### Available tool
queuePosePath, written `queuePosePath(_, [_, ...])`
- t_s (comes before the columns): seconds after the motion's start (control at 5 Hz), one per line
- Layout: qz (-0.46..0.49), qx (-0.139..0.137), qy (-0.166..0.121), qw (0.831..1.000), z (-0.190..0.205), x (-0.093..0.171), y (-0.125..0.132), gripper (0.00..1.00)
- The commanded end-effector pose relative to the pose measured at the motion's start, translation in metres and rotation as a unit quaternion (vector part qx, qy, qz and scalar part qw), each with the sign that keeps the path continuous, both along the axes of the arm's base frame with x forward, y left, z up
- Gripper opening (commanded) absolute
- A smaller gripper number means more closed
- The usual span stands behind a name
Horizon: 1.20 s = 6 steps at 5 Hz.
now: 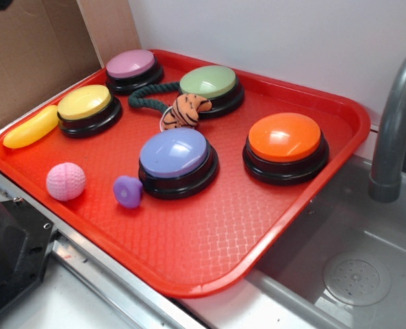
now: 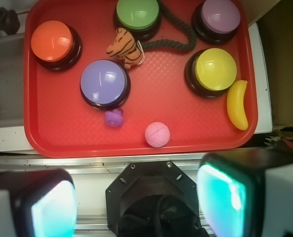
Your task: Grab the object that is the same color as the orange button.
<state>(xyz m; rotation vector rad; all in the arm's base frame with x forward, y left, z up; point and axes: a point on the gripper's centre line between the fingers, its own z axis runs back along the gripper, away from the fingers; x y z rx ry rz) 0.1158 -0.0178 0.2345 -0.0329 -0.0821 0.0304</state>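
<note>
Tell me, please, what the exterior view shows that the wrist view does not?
Only the exterior view shows the sink drain. Only the wrist view shows the gripper, its fingers wide apart. Both show the red tray, the orange button, the plush tiger, the banana and the pink ball.

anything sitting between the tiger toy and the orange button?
No. In the exterior view, only bare red tray lies between the tiger toy and the orange button. The green button sits behind that stretch, the purple-blue button in front.
</note>
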Motion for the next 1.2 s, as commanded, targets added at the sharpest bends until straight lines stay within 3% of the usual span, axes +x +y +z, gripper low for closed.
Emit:
queuePosePath(0.0, [0.0, 0.0, 0.0, 1.0, 0.0, 0.0, 0.0, 1.0])
queuePosePath(0.2, [0.026, -0.028, -0.001, 0.999, -0.013, 0.021, -0.003, 1.0])
queuePosePath(0.6, [0.15, -0.059, -0.044, 0.986, -0.04, 0.063, -0.001, 1.0])
queuePosePath(1.0, [0.273, -0.048, -0.055, 0.959, -0.076, 0.103, 0.005, 1.0])
